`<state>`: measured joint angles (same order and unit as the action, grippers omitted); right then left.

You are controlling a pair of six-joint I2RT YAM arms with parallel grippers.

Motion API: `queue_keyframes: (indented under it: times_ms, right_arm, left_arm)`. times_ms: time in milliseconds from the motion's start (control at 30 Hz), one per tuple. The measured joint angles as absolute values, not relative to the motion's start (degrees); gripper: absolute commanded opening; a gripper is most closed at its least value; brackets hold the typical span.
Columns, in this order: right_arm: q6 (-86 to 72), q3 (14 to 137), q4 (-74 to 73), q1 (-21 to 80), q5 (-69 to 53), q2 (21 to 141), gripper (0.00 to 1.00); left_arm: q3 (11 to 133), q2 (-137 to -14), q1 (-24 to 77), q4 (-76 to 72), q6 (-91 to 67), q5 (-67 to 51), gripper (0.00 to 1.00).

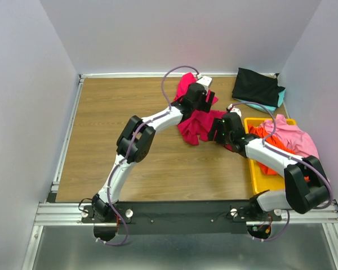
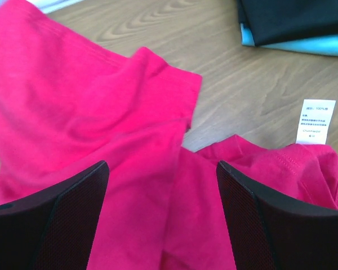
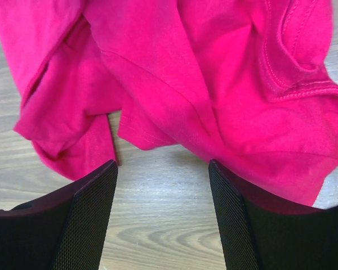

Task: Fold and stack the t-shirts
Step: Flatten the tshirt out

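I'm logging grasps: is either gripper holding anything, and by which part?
Nothing is held. The left gripper and right gripper both stand open at the crumpled red t-shirt.

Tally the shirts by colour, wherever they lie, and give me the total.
Crimson-red shirt: 1
Black shirt: 1
Teal shirt: 1
Pink shirt: 1
Orange shirt: 1
Total: 5
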<state>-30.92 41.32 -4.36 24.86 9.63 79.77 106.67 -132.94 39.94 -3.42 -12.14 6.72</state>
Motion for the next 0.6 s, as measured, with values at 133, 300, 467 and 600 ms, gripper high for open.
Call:
queue_keyframes:
  times_ms: [133,300,467,600]
  right_arm:
    - [-31.16,40.93,-4.29,24.86,10.02,77.67,0.74]
    - [-31.51,40.69,-3.92,24.86,10.07,76.09,0.74]
    - [-31.53,39.62,-3.90,24.86,10.07,74.46,0.74]
    - [-31.53,39.20,-3.90,24.86,10.07,73.36,0.74]
  left_arm:
    - [110.96,-136.70,40.91,-0.01,-11.66,7.03,0.85]
    - [113.84,-139.28,41.01,3.29,-11.31,8.08,0.85]
    - [118.37,-142.89,40.93,5.52,-10.79,10.09,0.77]
    - [118.89,-144.07,41.01,6.24,-10.72,11.77,0.70]
